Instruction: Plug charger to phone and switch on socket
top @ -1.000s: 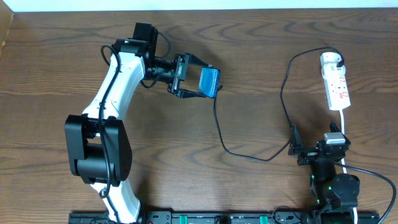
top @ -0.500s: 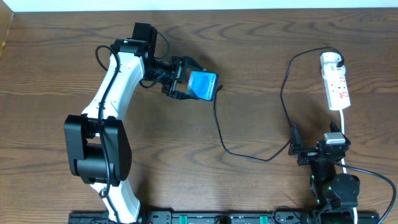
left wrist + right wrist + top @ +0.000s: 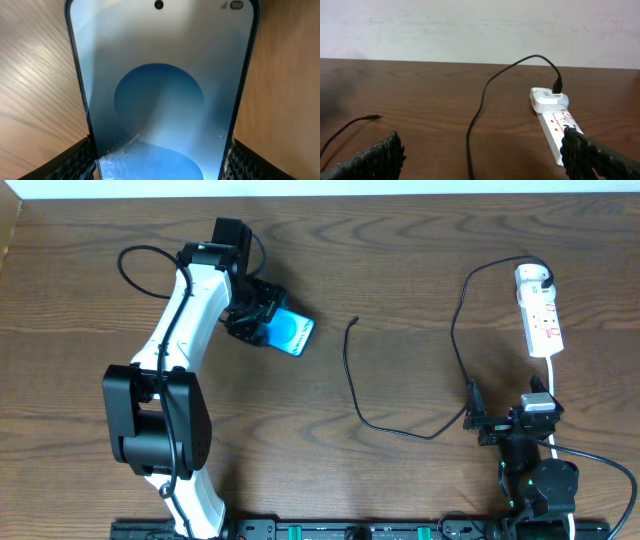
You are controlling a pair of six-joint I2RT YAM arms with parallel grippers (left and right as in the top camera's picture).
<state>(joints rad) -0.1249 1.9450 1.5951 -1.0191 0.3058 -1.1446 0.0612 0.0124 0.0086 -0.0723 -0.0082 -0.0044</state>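
Wood-grain table (image 3: 420,260), bearing one phone (image 3: 291,333), one charger (image 3: 349,370), one socket (image 3: 541,320), two grippers. Clamped in left gripper (image 3: 262,320), far left of socket: phone, since pulled clear of charger's tip. Spread wide by socket's cord end: right gripper (image 3: 512,418).

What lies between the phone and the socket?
The charger cable alone, its free tip short of the phone and its plug in the socket; overhead shows it.
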